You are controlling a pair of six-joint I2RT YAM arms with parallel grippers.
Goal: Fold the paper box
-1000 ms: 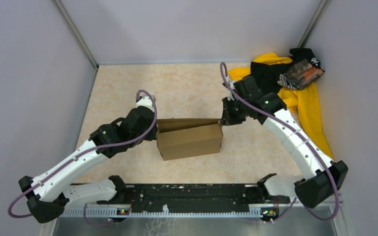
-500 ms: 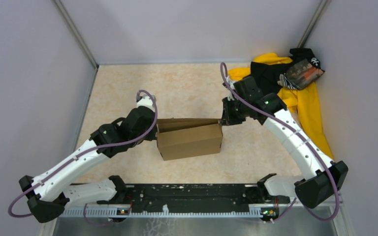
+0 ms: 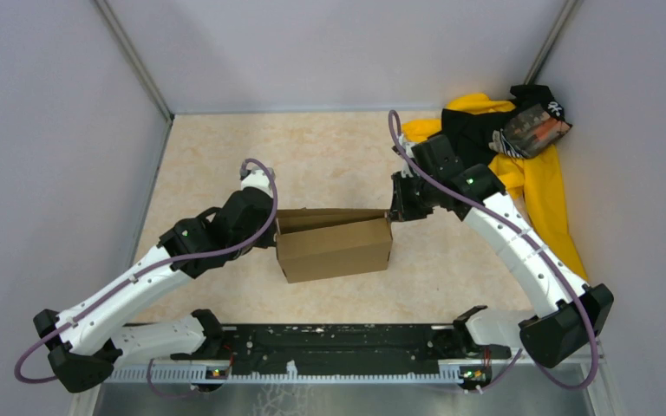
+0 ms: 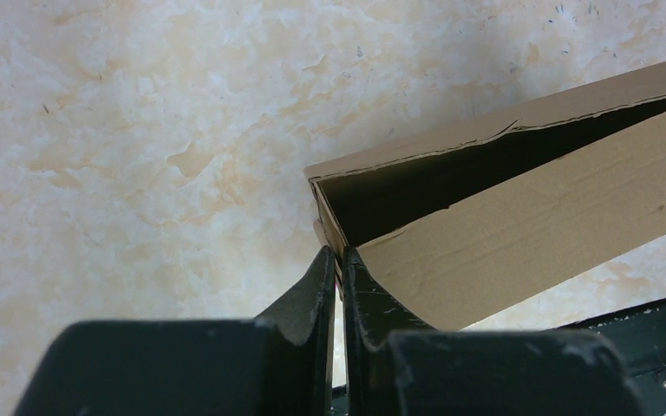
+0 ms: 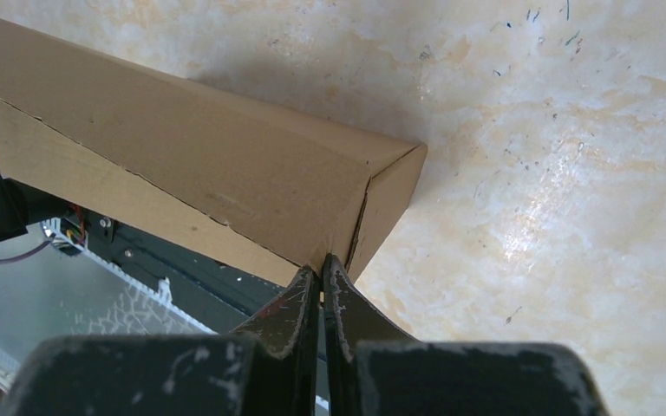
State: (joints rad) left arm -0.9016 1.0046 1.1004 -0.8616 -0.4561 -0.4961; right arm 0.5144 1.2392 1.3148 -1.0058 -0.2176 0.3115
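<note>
No shift seen since a second ago in paper box (image 3: 334,247), at table (image 3: 225,156) centre, top open. At its 9 o'clock, left gripper (image 4: 338,260) narrow, pinching end wall. At 2 o'clock, right gripper (image 5: 321,270) closed, tips touching corner.

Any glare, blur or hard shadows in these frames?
Top external: even light, sharp, only soft shadows on the table. Left wrist: inside of the paper box falls dark. Right wrist: patchy sheen on the table right of the box, soft shadow along its far side.
</note>
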